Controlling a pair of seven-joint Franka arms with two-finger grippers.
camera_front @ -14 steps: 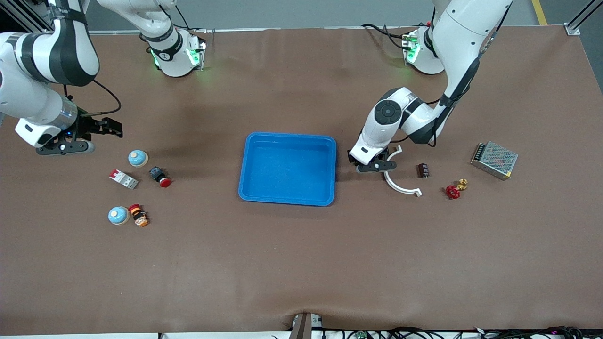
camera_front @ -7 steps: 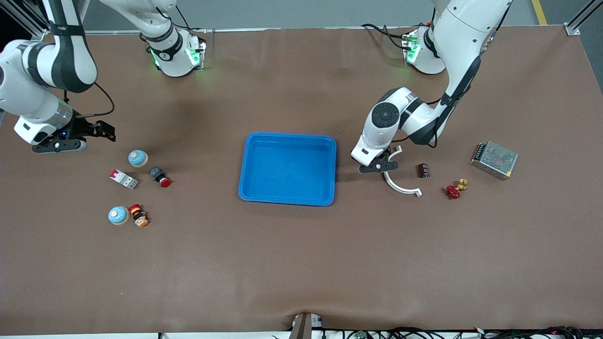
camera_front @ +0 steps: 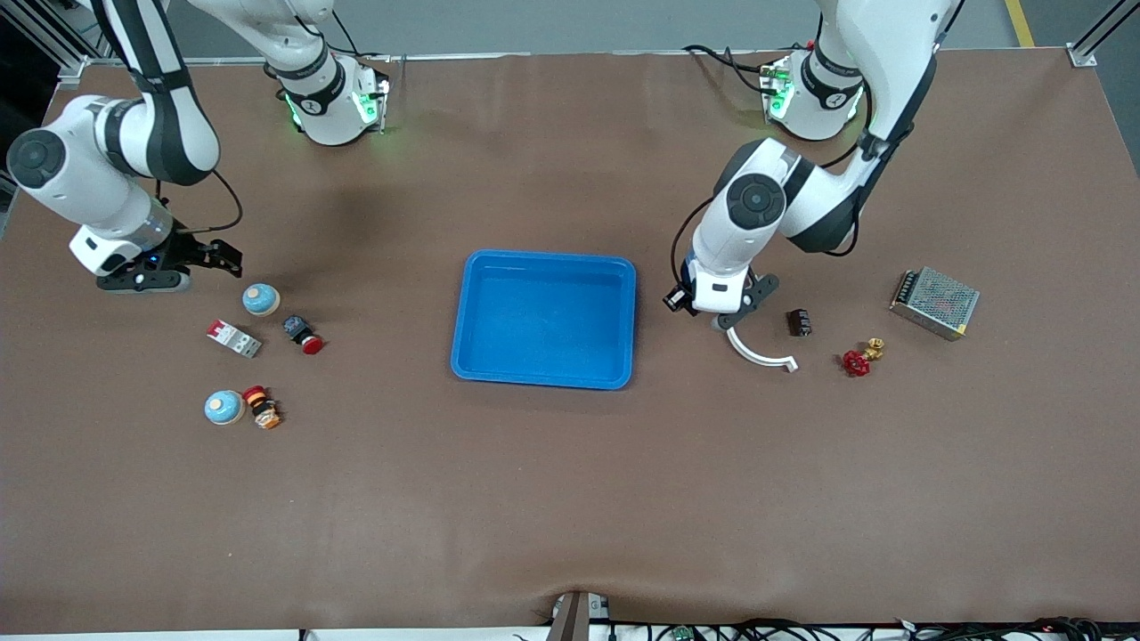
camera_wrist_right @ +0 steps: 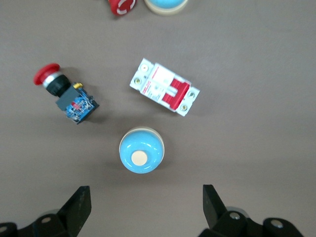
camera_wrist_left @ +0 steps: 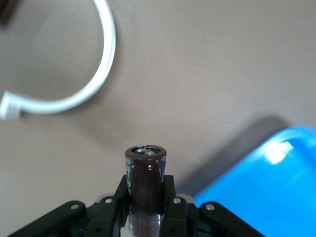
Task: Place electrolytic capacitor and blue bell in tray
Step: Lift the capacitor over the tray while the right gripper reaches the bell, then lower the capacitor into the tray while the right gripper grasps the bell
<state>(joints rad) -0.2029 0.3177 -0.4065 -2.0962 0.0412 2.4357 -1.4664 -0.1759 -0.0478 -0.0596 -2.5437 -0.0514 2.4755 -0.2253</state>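
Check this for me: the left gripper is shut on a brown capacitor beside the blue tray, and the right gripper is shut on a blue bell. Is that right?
Not quite. The right gripper holds nothing: in the right wrist view its fingers stand open, with a blue bell lying untouched on the table below. The rest stands: the left gripper is shut on the brown capacitor beside the blue tray.
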